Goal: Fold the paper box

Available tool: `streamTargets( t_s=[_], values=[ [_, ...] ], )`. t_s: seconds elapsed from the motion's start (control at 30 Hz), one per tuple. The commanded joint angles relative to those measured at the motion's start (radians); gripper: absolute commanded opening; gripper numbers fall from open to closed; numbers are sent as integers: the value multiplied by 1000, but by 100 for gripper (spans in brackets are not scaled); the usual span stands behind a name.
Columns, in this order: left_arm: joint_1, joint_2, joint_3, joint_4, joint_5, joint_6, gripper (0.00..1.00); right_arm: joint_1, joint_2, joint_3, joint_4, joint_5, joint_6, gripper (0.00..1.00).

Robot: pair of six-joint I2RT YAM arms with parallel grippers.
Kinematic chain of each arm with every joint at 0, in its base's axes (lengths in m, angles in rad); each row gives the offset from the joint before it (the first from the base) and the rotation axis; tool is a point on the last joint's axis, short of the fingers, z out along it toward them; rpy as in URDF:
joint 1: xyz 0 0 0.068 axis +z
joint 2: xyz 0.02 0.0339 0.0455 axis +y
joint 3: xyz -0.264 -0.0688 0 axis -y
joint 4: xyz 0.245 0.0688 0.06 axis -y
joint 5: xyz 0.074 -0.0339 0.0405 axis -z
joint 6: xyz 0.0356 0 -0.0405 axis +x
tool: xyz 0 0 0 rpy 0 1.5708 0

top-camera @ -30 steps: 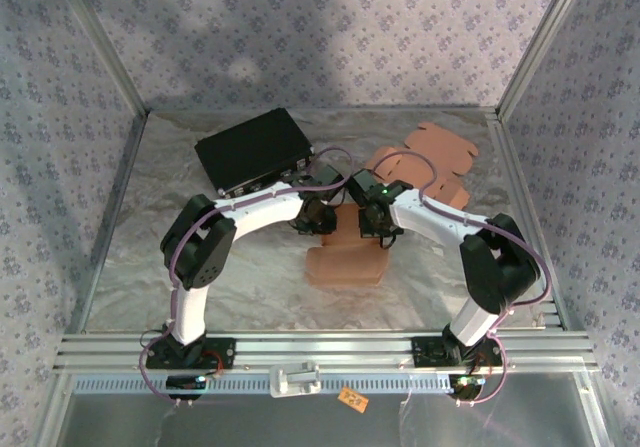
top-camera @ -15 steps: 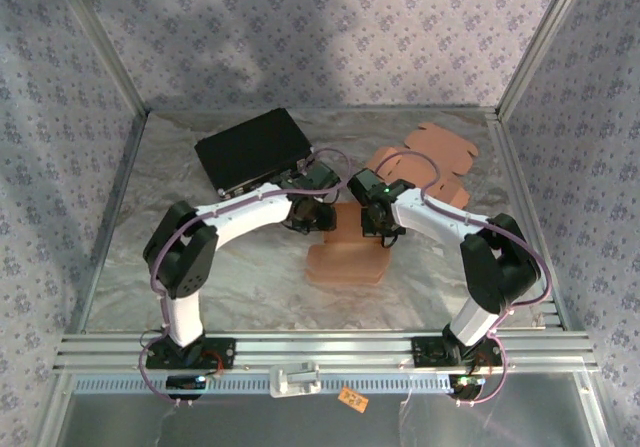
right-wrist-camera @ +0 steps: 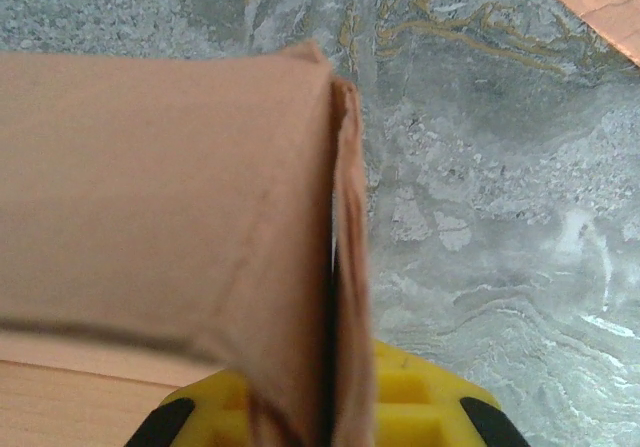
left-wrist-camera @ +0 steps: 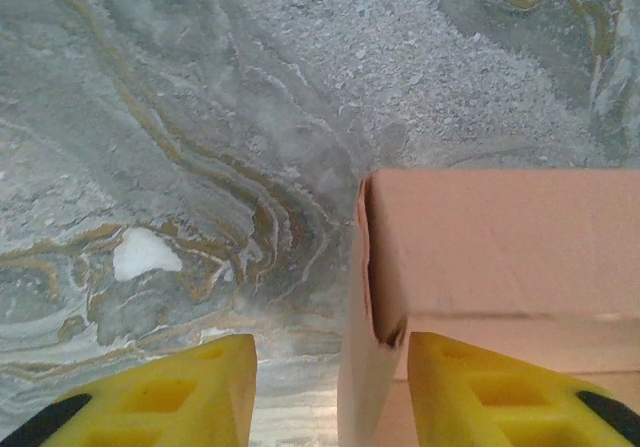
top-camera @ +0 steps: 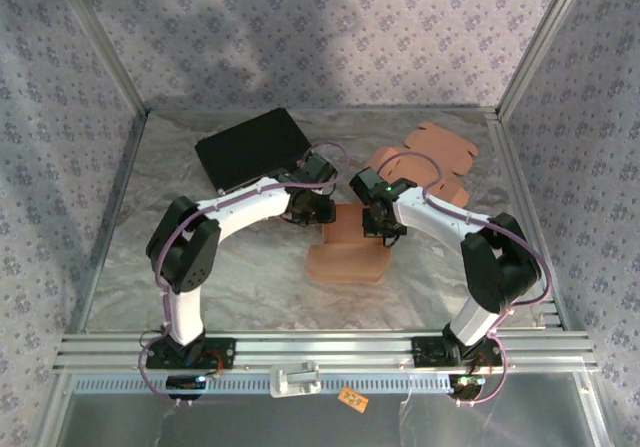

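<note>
The brown paper box [top-camera: 345, 257] lies half folded at mid-table, its near panel flat and its far part raised. My left gripper [top-camera: 318, 210] hangs at the box's far left corner. In the left wrist view its yellow fingers [left-wrist-camera: 190, 397] stand open, with the box's upright left flap [left-wrist-camera: 362, 367] loose between them, nearer the right finger. My right gripper [top-camera: 378, 232] sits at the box's far right side. There it [right-wrist-camera: 335, 412] is shut on the doubled side wall [right-wrist-camera: 345, 267], which rises between the fingers.
A black case [top-camera: 252, 149] lies at the back left, just behind the left arm. Flat brown box blanks [top-camera: 435, 157] are stacked at the back right. Metal frame rails run along the table's sides and near edge.
My left gripper has opened and let go of the box's left flap, and its arm has shifted slightly. The right gripper has kept its hold and place.
</note>
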Motion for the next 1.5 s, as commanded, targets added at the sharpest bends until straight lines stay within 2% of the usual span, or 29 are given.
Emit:
streamTargets(
  t_s=[0.0,0.13,0.33,0.73,0.93,1.07,1.17,1.3,1.47],
  values=[
    [3,34,51,-14,11,28,40,-8,7,31,-31,-8,21,0],
    [3,38,48,-7,-12,27,29,-9,6,32,-27,-14,22,0],
    [1,56,64,-31,-51,23,1,-12,19,38,-27,-26,22,0],
    [-29,76,109,-179,-209,-90,0,-3,51,38,-11,-58,51,0],
    [-34,64,119,-188,-209,-87,0,-1,56,38,-6,-69,59,0],
    [-38,20,136,-185,-196,-65,32,-7,50,35,6,-77,54,0],
    [-35,-33,149,-193,-178,-59,47,-19,46,31,15,-90,47,0],
    [-19,-106,138,-189,-116,-61,53,-39,39,29,20,-107,39,0],
    [13,-196,86,-192,-85,-57,52,-69,31,21,37,-146,43,0]
  ],
)
